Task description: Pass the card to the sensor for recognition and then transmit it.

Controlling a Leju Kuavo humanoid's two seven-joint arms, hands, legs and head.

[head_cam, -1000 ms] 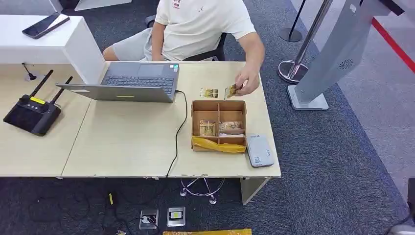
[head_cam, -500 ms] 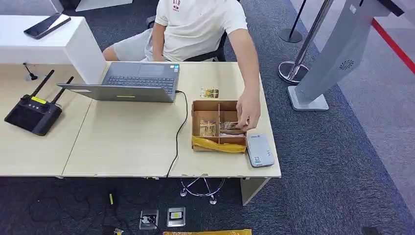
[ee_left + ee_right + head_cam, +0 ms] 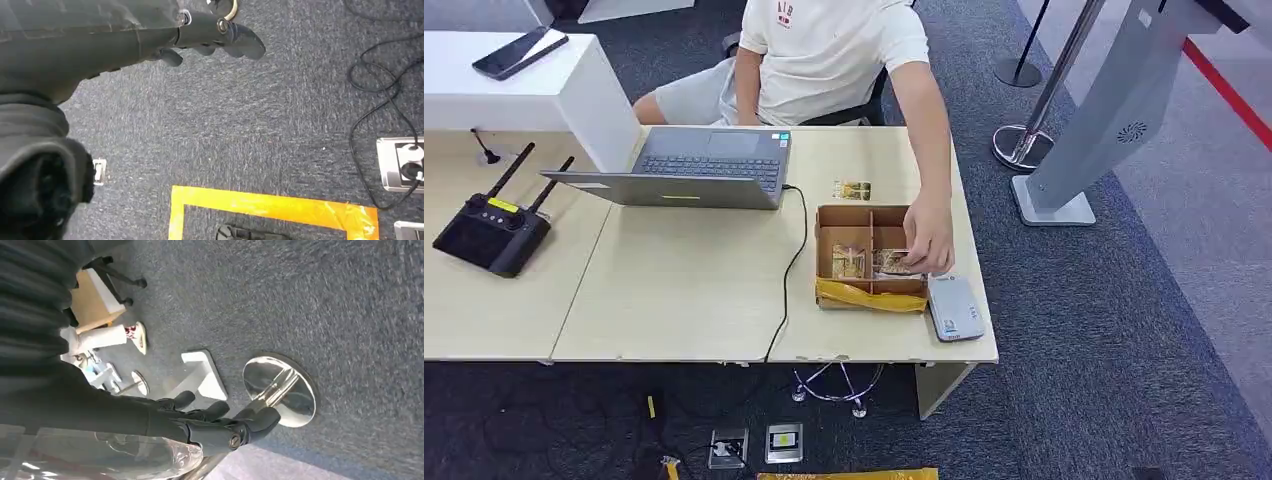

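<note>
A seated person's hand point(image 3: 931, 243) reaches into the right side of the divided cardboard box point(image 3: 870, 256) on the counter point(image 3: 684, 290), resting on a card point(image 3: 891, 263) there; a second card point(image 3: 851, 189) lies just beyond the box, and we see the grey card sensor point(image 3: 953, 307) just right of the box's near corner. Both robot hands hang over carpet: the left robot hand point(image 3: 210, 42) and right robot hand point(image 3: 220, 422) hold nothing, fingers loosely extended.

Pale wooden desk point(image 3: 674, 290) on dark grey carpet point(image 3: 1114, 330), white counter point(image 3: 534, 95) behind.
</note>
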